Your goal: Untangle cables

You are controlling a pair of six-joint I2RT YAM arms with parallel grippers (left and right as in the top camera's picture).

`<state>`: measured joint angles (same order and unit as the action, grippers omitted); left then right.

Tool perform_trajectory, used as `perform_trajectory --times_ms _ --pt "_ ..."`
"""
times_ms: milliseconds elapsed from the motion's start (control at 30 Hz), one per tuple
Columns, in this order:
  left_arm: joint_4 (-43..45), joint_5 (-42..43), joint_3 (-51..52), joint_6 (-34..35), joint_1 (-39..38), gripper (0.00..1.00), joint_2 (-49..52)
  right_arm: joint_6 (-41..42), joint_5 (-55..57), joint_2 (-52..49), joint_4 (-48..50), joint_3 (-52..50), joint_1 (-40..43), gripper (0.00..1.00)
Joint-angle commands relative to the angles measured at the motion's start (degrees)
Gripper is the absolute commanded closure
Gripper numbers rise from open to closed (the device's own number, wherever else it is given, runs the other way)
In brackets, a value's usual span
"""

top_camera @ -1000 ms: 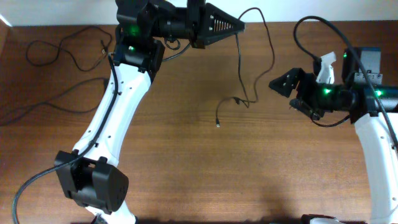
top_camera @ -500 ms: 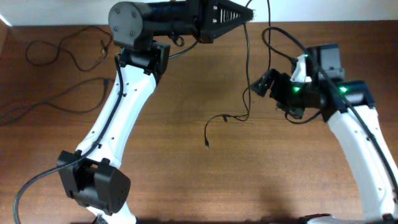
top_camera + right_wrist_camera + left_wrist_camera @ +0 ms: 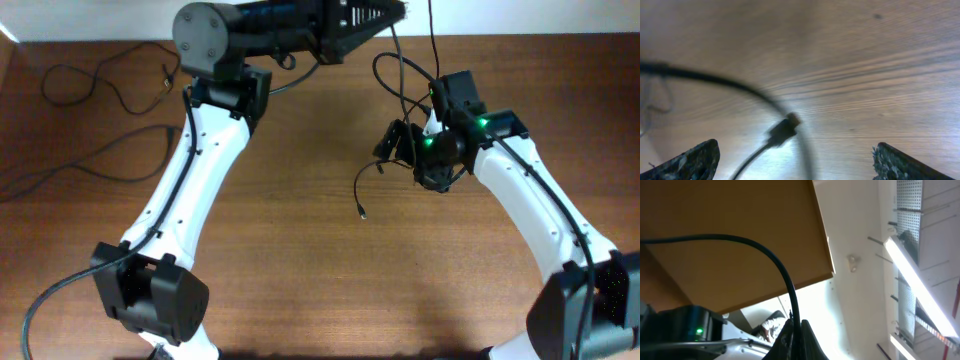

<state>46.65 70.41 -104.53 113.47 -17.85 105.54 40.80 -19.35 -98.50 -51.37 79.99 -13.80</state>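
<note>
My left gripper (image 3: 396, 12) is raised high at the table's far edge and is shut on one thin black cable (image 3: 358, 190). The cable hangs down from it, and its plug end (image 3: 361, 212) dangles near the table's middle. In the left wrist view the cable (image 3: 765, 252) arcs into the closed jaws (image 3: 796, 332). My right gripper (image 3: 392, 146) is open beside the hanging cable. In the right wrist view the blurred cable and plug (image 3: 782, 131) lie between its wide-open fingers (image 3: 797, 162). Two more cables lie apart at the far left (image 3: 110, 85) (image 3: 130, 135).
The wooden table (image 3: 300, 280) fills the overhead view. My left arm's white link (image 3: 190, 190) crosses the left half. The thicker black wire of my right arm (image 3: 385, 62) loops above the right gripper. The white wall shows past the table's far edge.
My right arm has swung left, from the table's right side to the hanging cable. The left gripper has risen a little. The cable's free end swung left, then back right.
</note>
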Motion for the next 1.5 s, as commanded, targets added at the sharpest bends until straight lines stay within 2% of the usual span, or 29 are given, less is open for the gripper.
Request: perform_trajectory --times_ms 0,200,667,767,1067,1233,1467 --pt "0.5 -0.94 -0.52 0.57 3.67 1.0 -0.57 0.59 6.51 -1.22 -2.12 -0.28 2.67 0.02" --pt "0.48 1.79 -0.52 0.55 8.39 1.0 -0.57 -0.39 14.29 -1.2 -8.37 -0.28 10.32 0.01" --pt "0.46 12.68 -0.52 -2.05 14.53 1.0 -0.57 -7.1 13.22 -1.14 -12.72 -0.26 26.47 0.02" --pt "0.42 12.9 -0.52 -6.64 15.3 1.0 -0.57 -12.94 4.98 -0.66 -12.15 -0.26 28.24 0.01" --pt "-10.86 16.68 -0.52 -16.85 14.27 1.0 -0.55 -14.86 -2.25 7.08 -12.26 0.33 29.94 0.01" --pt "-10.97 16.92 -0.52 -17.42 11.39 1.0 -0.55 -28.09 -18.38 10.93 -11.72 0.35 29.97 0.02" --pt "-10.97 17.9 -0.52 -17.42 8.04 1.0 -0.55 -31.85 -34.86 11.58 -11.02 0.52 29.94 0.02"
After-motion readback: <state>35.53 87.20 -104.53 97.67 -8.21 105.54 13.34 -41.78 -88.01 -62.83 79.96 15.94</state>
